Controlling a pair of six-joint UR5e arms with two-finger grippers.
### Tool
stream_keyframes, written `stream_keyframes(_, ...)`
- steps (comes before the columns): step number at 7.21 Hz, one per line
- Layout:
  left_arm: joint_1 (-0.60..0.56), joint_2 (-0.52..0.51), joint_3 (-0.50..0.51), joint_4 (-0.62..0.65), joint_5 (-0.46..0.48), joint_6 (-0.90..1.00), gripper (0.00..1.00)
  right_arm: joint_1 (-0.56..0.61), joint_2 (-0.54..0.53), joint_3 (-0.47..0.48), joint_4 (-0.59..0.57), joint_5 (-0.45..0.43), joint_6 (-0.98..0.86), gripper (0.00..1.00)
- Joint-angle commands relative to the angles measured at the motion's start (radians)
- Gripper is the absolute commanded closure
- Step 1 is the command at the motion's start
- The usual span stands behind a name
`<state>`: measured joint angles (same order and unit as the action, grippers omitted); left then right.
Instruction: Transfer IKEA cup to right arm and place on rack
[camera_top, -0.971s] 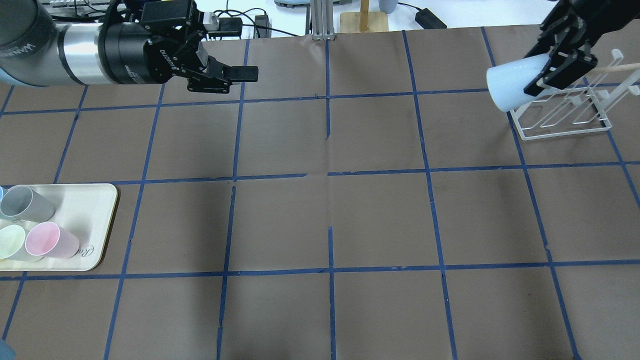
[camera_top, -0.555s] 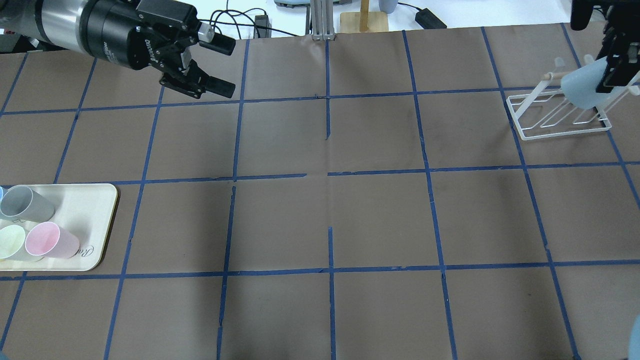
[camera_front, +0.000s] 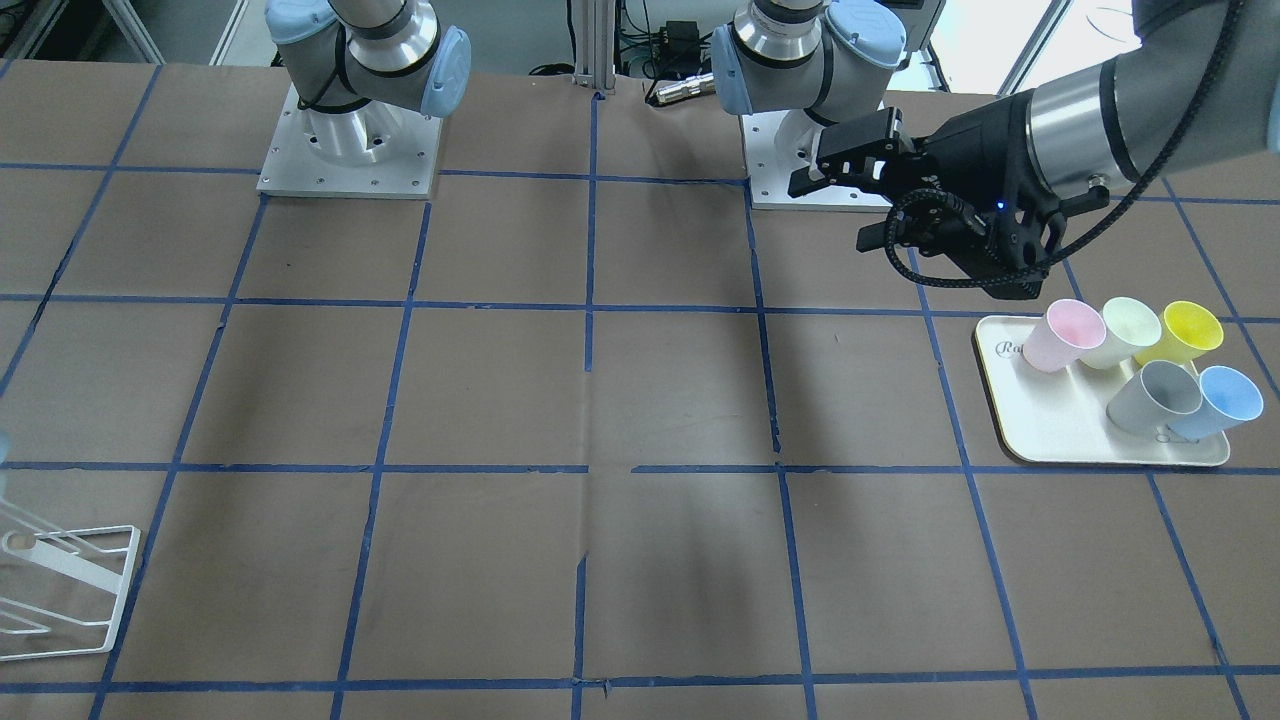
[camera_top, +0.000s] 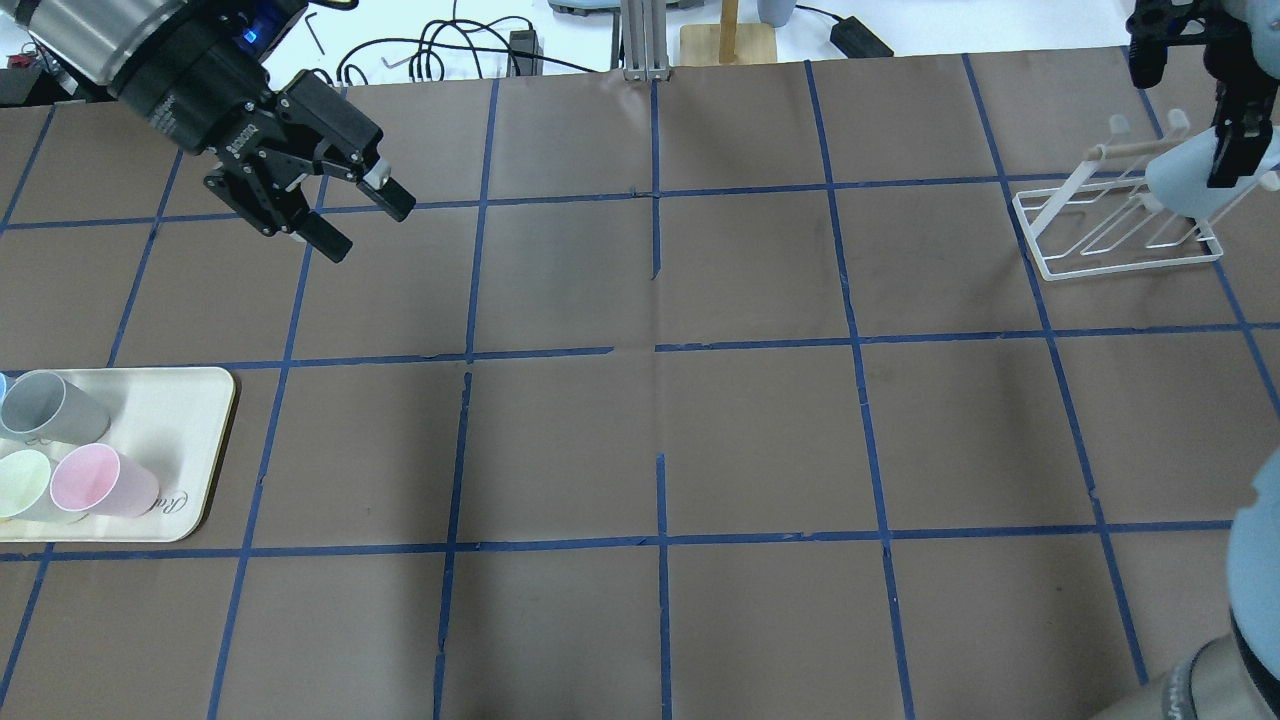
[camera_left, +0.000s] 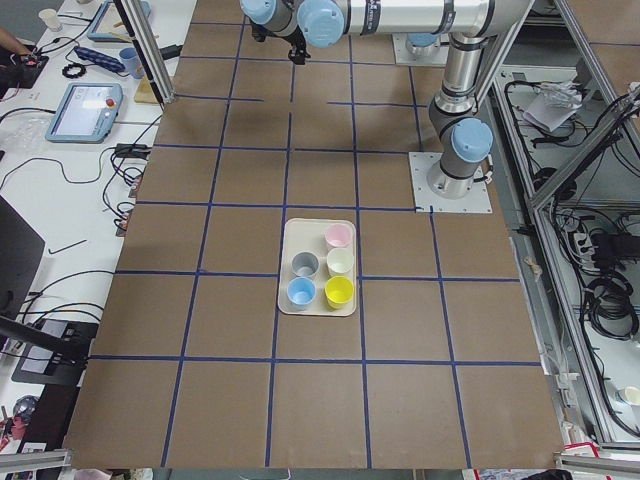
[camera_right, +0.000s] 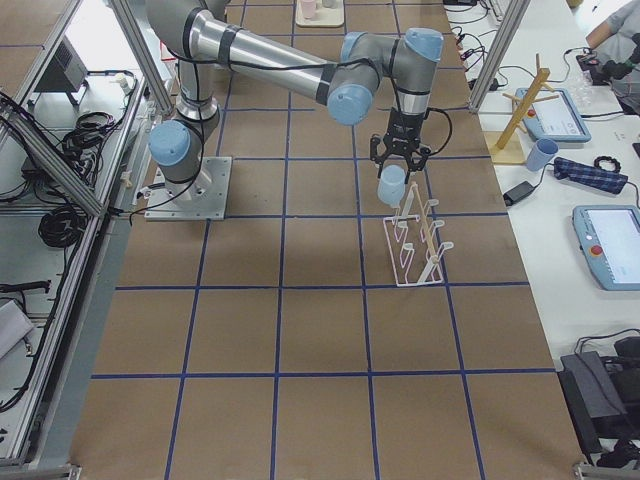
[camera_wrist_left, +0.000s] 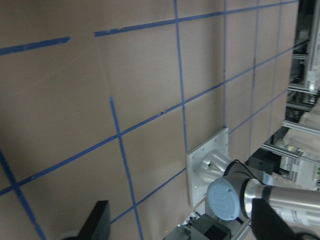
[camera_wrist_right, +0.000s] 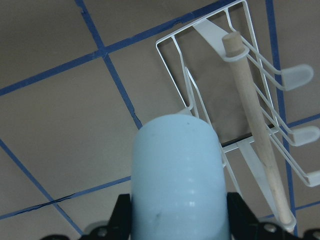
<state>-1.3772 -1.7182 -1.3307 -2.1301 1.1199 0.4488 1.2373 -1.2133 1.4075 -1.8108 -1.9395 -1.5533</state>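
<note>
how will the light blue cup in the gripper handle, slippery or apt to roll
Probably light and fairly stiff: the light blue cup looks plastic and shows no dent in the right gripper. Its smooth tapered wall may slip. Round and handle-less, it could roll if dropped beside the rack.

tray (camera_front: 1050, 415): cream, on table (camera_front: 500, 400) | holds: pink cup (camera_front: 1065, 337), green cup (camera_front: 1122, 330), yellow cup (camera_front: 1187, 332), grey cup (camera_front: 1150, 395), blue cup

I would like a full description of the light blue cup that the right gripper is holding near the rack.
The IKEA cup is a small, light blue, smooth tumbler, plastic by its look, without a handle. The right gripper is shut on its sides, one black finger on each side. It hangs tilted over the white wire rack, beside the wooden rod. Whether it touches the rack I cannot tell.
</note>
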Motion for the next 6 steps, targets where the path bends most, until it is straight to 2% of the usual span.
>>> stream_keyframes(1,-0.002,0.031,-0.008,0.106,0.119,-0.209,0.00,0.004,0.046,-0.001,-0.021,0.004,0.015,0.80)
stream_keyframes(3,-0.019,0.032,-0.062,0.293,0.278,-0.349,0.00,0.020,0.050,-0.001,-0.028,0.004,0.050,0.79)
stream_keyframes(5,-0.043,0.060,-0.206,0.485,0.311,-0.392,0.00,0.022,0.083,-0.002,-0.064,0.001,0.062,0.78)
stream_keyframes(6,-0.045,0.096,-0.244,0.502,0.325,-0.404,0.00,0.022,0.084,-0.002,-0.071,0.001,0.065,0.76)
